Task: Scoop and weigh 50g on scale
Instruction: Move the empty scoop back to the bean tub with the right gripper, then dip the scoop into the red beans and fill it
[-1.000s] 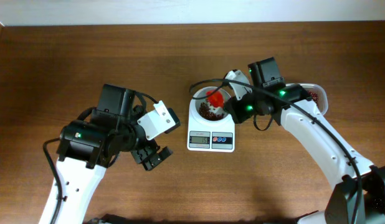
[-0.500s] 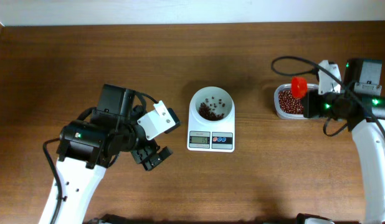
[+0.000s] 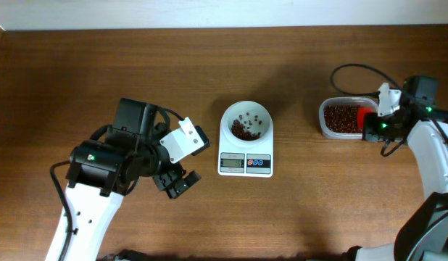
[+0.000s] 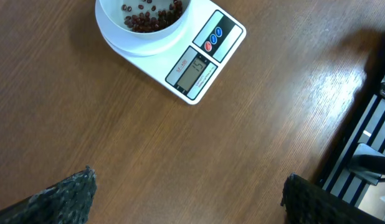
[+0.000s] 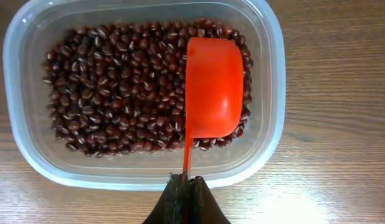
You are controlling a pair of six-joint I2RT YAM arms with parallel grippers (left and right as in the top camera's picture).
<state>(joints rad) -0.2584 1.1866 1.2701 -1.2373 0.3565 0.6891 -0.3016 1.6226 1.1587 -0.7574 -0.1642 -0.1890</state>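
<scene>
Closest to the robot, the left gripper (image 3: 177, 182) is hanging over the bare brown table (image 3: 318, 217). It is wide open and is holding nothing. In the left wrist view its two dark fingers (image 4: 65, 196) are sticking up at the bottom corners, far apart from each other, with only wood showing between them.

A bit farther out, the scale (image 3: 245, 163) is sitting in the middle of the table, to the right of that gripper and not touching it. Its grey screen (image 4: 194, 70) is facing the robot and is showing numbers that are too small to read well. A blue and a red button (image 4: 217, 37) are sitting beside the screen. A round white bowl (image 3: 225, 119) is resting on top of the scale, and a small pile of red beans (image 3: 242, 130) is lying inside it.

Far off to the right, a clear plastic tub (image 5: 30, 155) is sitting on the table, holding lots of red beans (image 5: 105, 93). The right gripper (image 5: 186, 183) is squeezing tight on the thin handle of a red scoop (image 5: 212, 87). The cup of the scoop is sitting over the beans at the right side of the tub. I cannot tell how deep it is going. A black cable (image 3: 354, 69) is looping over the table behind the tub.

At the far edge, a white wall (image 3: 209, 11) is running along the table.
</scene>
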